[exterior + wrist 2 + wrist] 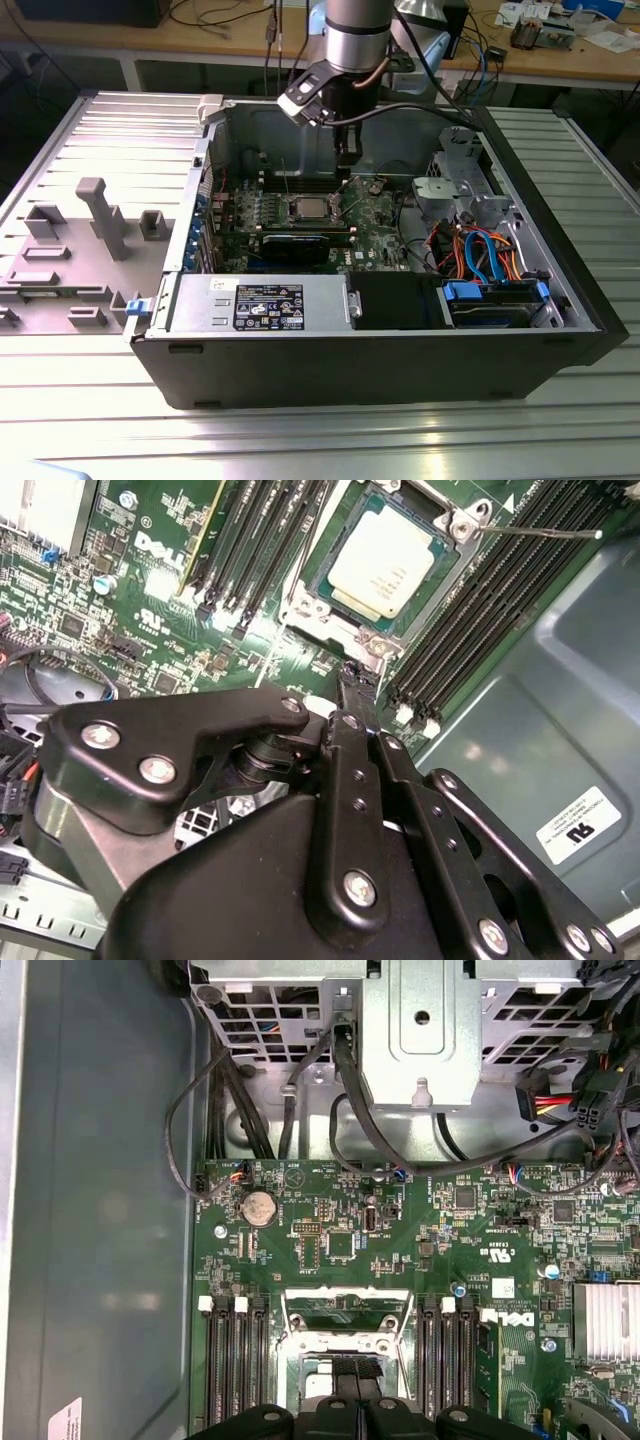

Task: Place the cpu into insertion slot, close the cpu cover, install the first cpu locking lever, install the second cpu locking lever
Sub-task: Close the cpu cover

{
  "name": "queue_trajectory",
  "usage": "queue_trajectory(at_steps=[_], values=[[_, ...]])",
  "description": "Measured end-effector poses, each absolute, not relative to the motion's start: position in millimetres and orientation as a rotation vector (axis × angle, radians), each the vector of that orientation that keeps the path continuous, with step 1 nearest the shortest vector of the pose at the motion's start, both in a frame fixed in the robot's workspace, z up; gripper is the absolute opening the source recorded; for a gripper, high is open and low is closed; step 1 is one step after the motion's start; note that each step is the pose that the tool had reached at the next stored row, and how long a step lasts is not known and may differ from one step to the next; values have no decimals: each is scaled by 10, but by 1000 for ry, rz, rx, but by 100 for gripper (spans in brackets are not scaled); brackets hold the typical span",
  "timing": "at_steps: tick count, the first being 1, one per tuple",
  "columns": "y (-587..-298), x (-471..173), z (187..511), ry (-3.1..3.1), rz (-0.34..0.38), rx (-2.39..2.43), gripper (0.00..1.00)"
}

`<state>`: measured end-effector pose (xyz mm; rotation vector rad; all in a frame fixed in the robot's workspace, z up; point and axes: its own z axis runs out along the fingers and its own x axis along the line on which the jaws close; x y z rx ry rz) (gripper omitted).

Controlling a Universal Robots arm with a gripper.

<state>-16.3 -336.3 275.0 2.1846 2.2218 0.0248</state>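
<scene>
One chip matters here: the cpu (388, 560) lies flat in the insertion slot (420, 598), pale metal top facing up, framed by the socket's dark border and silver corner pieces on the green motherboard (420, 1250). A thin locking lever (530, 530) juts from one corner of the socket out over the neighbouring memory slots (470, 610); whether it is latched I cannot tell. In the first wrist view the cpu cover (345, 1293) shows as a silver frame with green board visible through its window. It seems tilted up from the socket rather than lying flat, though I cannot be sure of the angle. The end effector (352, 675) has its black fingers pressed together, tips close to the socket's edge; whether they touch it I cannot tell. In the exterior view the end effector (347, 160) hangs inside the open computer case (590, 290), near the socket and toward the exterior view's right of it. Banks of black memory slots flank the socket on both sides. Nearer the case's front edge sits the grey power supply box (260, 300), with orange and blue cables (480, 250) bundled toward the exterior view's right. The case rests on a ribbed metal desk (300, 440), beside grey fixture blocks (100, 215).
</scene>
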Motion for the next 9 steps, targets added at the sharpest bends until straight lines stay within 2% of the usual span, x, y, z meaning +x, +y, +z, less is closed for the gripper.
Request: queue_trajectory(at_steps=[9], values=[[-3363, -133, 2750, 2222, 25, 2185, 11]])
